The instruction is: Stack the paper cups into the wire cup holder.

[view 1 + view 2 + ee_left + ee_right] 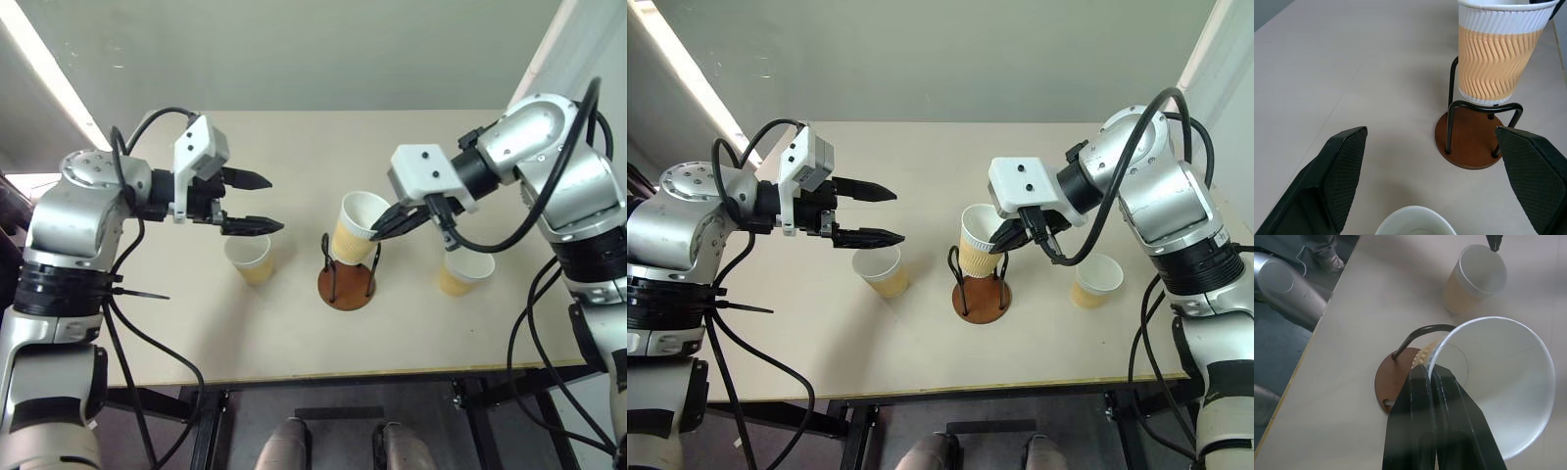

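Cup point(358, 228) was pinched by its rim in the right claw point(384, 226), tilted over the wire cup holder point(347, 282) mid-table point(294, 147), probably to seat it. Left claw point(257, 203) stood wide above a second cup point(250, 258); the third cup point(464, 271) sat right of the holder.

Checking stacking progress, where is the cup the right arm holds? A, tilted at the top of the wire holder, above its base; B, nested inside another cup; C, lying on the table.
A: the held cup leans in the wire cup holder, clear of the base.
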Tool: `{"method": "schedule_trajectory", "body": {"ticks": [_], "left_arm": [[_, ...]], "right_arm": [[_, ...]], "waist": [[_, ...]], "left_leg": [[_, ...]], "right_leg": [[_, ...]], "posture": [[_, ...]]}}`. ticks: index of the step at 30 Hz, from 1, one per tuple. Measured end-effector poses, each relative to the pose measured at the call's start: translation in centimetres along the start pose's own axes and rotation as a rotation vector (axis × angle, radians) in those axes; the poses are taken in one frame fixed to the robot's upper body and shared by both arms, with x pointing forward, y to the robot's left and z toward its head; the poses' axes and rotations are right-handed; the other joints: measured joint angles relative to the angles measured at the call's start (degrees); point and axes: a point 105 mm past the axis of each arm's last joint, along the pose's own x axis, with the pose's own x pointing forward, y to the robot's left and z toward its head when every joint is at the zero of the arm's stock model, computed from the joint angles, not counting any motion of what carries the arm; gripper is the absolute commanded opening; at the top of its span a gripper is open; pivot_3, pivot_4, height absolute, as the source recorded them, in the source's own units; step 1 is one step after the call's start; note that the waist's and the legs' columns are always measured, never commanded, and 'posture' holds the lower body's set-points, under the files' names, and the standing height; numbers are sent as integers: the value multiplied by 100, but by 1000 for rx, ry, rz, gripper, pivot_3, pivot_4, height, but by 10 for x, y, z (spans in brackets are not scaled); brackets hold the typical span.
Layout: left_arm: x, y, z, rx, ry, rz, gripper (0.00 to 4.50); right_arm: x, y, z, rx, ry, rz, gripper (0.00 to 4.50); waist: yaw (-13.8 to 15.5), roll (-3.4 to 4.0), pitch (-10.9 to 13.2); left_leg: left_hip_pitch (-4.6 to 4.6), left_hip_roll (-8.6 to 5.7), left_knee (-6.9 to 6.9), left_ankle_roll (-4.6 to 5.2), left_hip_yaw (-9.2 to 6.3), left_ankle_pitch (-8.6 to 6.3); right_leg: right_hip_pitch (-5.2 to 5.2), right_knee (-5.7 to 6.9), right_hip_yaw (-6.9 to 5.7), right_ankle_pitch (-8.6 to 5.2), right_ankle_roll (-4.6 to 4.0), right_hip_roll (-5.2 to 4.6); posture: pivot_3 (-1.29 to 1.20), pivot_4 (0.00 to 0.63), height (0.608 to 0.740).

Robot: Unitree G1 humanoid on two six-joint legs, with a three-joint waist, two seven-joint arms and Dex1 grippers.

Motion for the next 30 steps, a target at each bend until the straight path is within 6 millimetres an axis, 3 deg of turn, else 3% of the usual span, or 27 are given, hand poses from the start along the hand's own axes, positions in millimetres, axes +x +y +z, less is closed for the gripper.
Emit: {"method": "schedule_trajectory", "body": {"ticks": [2,9,14,21,30], "left_arm": [[0,0,0,1,1,1,4500],[-1,-1,2,16,6,-1,4500],[-2,-3,5,37,12,-1,4500],[-9,-19,6,134,92,-21,4500],[-13,-34,-19,353,369,-10,4500]], "right_arm": [[3,1,0,3,-8,3,604],[8,1,-3,39,-22,-4,2890],[11,-7,4,81,-97,-47,2890],[-36,-33,34,209,-323,-217,2890],[-59,-30,21,294,-314,-251,2890]], "waist": [[-1,0,0],[-2,0,0],[-7,0,0],[-8,-1,-1],[-10,-2,-1]], "left_leg": [[0,0,0,0,0,0],[0,1,0,0,0,0],[0,0,1,1,0,0],[-1,-1,-13,-19,0,8],[0,2,-17,-5,-2,-1]], "right_leg": [[0,0,0,0,0,0],[0,0,0,0,0,0],[0,0,0,0,0,1],[-3,-4,1,-10,-17,4],[-7,-1,0,-14,-24,5]], "posture": [[0,150,740],[0,150,740],[0,150,740],[0,150,740],[0,150,740]]}}
